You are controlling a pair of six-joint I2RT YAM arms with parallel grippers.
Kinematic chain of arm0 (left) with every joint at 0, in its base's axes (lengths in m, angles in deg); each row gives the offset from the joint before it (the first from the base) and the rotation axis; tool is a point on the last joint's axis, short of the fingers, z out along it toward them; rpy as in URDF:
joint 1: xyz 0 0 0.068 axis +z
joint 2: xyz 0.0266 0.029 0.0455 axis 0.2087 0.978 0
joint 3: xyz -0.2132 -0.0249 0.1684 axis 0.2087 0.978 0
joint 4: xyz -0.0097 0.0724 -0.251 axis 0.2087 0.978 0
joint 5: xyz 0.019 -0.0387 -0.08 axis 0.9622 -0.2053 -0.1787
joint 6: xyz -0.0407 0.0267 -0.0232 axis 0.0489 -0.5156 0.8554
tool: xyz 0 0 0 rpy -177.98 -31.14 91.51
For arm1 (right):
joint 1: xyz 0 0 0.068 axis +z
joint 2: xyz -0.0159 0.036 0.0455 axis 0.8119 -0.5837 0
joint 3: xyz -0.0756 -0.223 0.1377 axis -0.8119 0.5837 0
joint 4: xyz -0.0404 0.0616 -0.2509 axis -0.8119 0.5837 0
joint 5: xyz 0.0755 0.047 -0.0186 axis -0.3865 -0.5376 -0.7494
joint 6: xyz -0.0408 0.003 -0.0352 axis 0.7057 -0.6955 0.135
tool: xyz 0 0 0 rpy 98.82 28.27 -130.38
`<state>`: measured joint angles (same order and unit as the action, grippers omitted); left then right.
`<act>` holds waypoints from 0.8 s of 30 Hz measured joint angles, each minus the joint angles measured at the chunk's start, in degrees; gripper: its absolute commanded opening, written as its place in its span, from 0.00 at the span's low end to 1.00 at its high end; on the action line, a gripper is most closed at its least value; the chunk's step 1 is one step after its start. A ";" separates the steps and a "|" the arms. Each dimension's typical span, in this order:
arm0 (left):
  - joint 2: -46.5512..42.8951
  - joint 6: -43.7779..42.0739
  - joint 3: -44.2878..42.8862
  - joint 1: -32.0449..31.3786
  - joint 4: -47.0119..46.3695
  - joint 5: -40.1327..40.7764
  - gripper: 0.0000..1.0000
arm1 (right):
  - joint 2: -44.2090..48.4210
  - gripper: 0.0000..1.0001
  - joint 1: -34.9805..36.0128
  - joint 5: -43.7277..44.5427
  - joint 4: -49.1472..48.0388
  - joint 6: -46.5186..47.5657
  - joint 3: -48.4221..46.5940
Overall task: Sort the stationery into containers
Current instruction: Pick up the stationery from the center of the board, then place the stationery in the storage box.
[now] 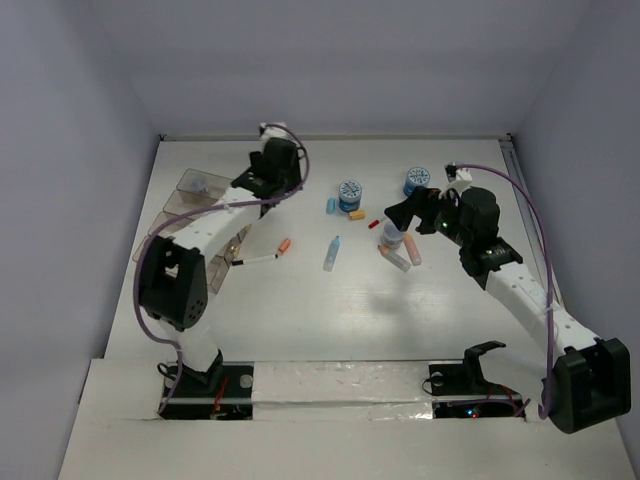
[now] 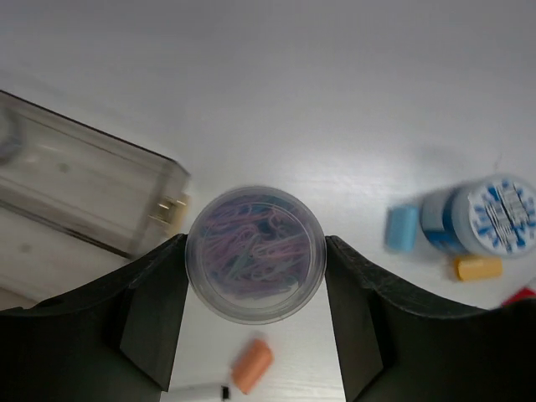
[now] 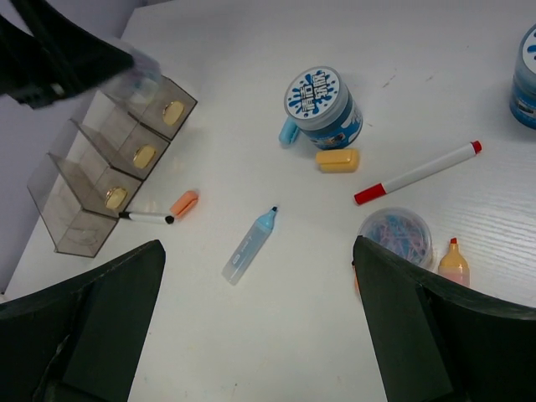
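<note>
My left claw (image 2: 255,261) is clamped on a clear tub of paper clips (image 2: 255,251), just beside a corner of the clear bins (image 2: 84,188). My right claw (image 3: 257,247) hangs wide apart above the worktop (image 3: 251,84), holding nothing.

left gripper (image 2: 255,255) clasped, right gripper (image 3: 257,251) agape
</note>
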<state>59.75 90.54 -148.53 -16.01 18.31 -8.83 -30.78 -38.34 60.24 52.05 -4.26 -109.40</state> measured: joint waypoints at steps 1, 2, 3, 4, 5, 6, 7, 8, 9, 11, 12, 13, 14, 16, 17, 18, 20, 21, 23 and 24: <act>-1.60 -0.11 -0.02 2.21 -0.22 -0.04 0.39 | 0.13 1.00 0.00 0.00 -0.04 0.00 0.00; -3.15 -0.26 -0.02 5.07 -0.39 -0.02 0.39 | 0.31 1.00 0.00 -0.04 -0.04 0.00 0.00; -4.17 -0.42 0.00 7.45 -0.52 0.00 0.40 | 0.39 1.00 0.00 -0.11 -0.04 0.00 0.00; -4.94 -0.50 -0.02 10.12 -0.63 -0.02 0.40 | 0.44 1.00 0.00 -0.24 -0.07 0.00 0.00; -5.29 -0.74 0.00 12.28 -0.74 0.22 0.40 | 0.44 1.00 0.00 -0.35 -0.04 -0.02 0.00; -5.38 -1.09 -0.02 14.64 -0.79 0.52 0.41 | 0.44 1.00 0.00 -0.44 -0.04 -0.02 0.00; -5.33 -1.46 -0.02 16.55 -0.72 0.70 0.41 | 0.44 1.00 0.00 -0.46 -0.04 -0.02 0.00; -5.09 -1.84 0.00 17.88 -0.57 0.90 0.41 | 0.44 1.00 0.00 -0.48 -0.07 -0.02 0.00; -4.68 -2.32 -0.02 19.26 -0.35 1.01 0.41 | 0.44 1.00 0.00 -0.50 -0.04 -0.02 0.00; -4.04 -2.64 -0.09 20.06 -0.33 0.76 0.41 | 0.44 1.00 0.00 -0.57 -0.04 0.00 0.00; -3.43 -2.86 -0.26 20.59 -0.28 0.46 0.41 | 0.44 1.00 0.00 -0.59 -0.04 -0.02 0.00; -2.60 -3.02 -0.66 21.07 -0.17 0.13 0.41 | 0.44 1.00 0.00 -0.61 -0.07 -0.02 0.00; -1.55 -3.17 -1.36 21.62 0.07 -0.26 0.41 | 0.44 1.00 0.00 -0.63 -0.04 -0.02 0.00; 0.74 -3.39 -2.97 22.40 0.09 -0.98 0.41 | 0.44 1.00 0.00 -0.61 -0.04 -0.02 0.00; 1.92 -3.45 -3.80 22.69 0.17 -1.25 0.41 | 0.44 1.00 0.00 -0.61 -0.04 -0.02 0.00; 2.95 -3.56 -4.55 22.97 0.20 -1.36 0.41 | 0.44 1.00 0.00 -0.61 -0.04 -0.02 0.00; 4.37 -3.74 -5.40 23.34 0.20 -1.51 0.41 | 0.44 1.00 0.00 -0.61 -0.04 -0.02 0.00; 4.92 -3.85 -5.66 23.54 0.22 -1.53 0.41 | 0.42 1.00 0.00 -0.61 -0.04 -0.02 0.00; 5.79 -4.00 -5.84 23.69 0.28 -1.53 0.41 | 0.42 1.00 0.00 -0.61 -0.04 0.00 0.00; 6.27 -4.09 -6.05 23.71 0.37 -1.55 0.41 | 0.42 1.00 0.00 -0.61 -0.04 -0.02 0.00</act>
<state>66.02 86.45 -154.59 7.70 18.68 -10.39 -30.36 -38.34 59.63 52.01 -4.28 -109.40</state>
